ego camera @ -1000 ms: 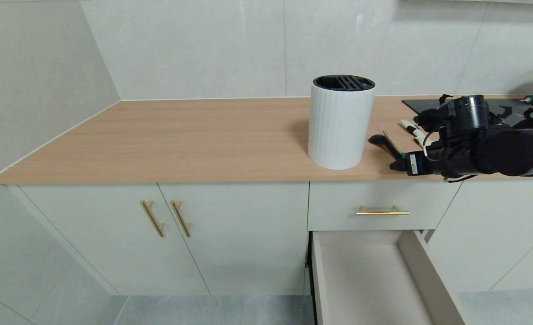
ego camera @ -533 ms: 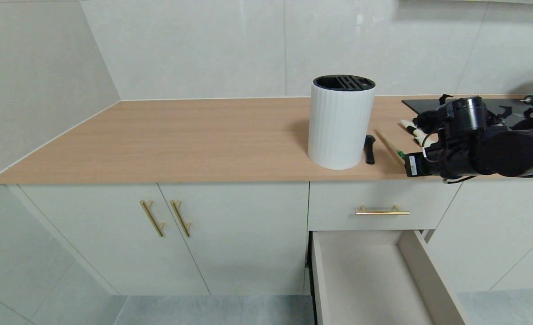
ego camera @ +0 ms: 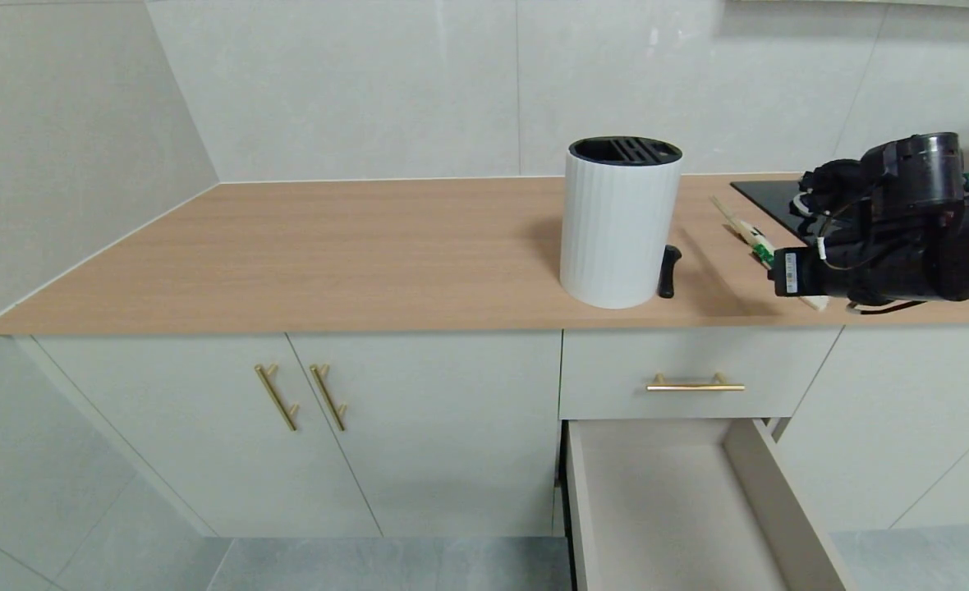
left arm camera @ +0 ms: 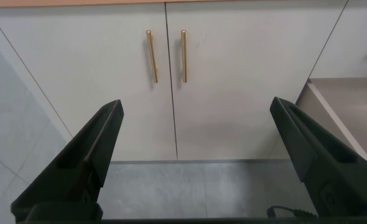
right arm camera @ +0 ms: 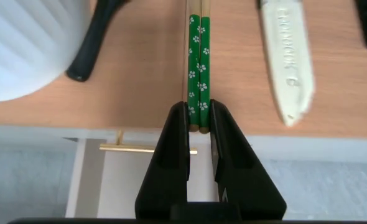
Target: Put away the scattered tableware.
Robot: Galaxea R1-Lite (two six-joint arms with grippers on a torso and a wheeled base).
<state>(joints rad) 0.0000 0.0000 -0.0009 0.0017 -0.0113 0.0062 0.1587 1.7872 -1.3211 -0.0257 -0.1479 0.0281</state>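
My right gripper (right arm camera: pixel 199 115) is shut on a pair of chopsticks (right arm camera: pixel 199 56) with green flowered ends, holding them by those ends just above the wooden counter (ego camera: pixel 369 246). In the head view the chopsticks (ego camera: pixel 735 223) slant out from the right gripper (ego camera: pixel 772 264), to the right of the white ribbed utensil holder (ego camera: pixel 620 226). A black-handled utensil (ego camera: pixel 669 271) lies against the holder's base, also seen as the black handle (right arm camera: pixel 93 46) beside the holder (right arm camera: pixel 22 50). A white utensil (right arm camera: pixel 289 68) lies beside the chopsticks. My left gripper (left arm camera: pixel 196 162) hangs open, low before the cabinet doors.
An open drawer (ego camera: pixel 739 460) with pale walls juts out below the counter's right part, under a shut drawer with a gold handle (ego camera: pixel 695 384). A black cooktop (ego camera: pixel 768 197) lies at the counter's far right. Cabinet doors with gold handles (left arm camera: pixel 165 56) face the left gripper.
The right arm has risen and drawn back to the right with the chopsticks in its grip. The black-handled utensil shifted from near the gripper to lie against the white holder.
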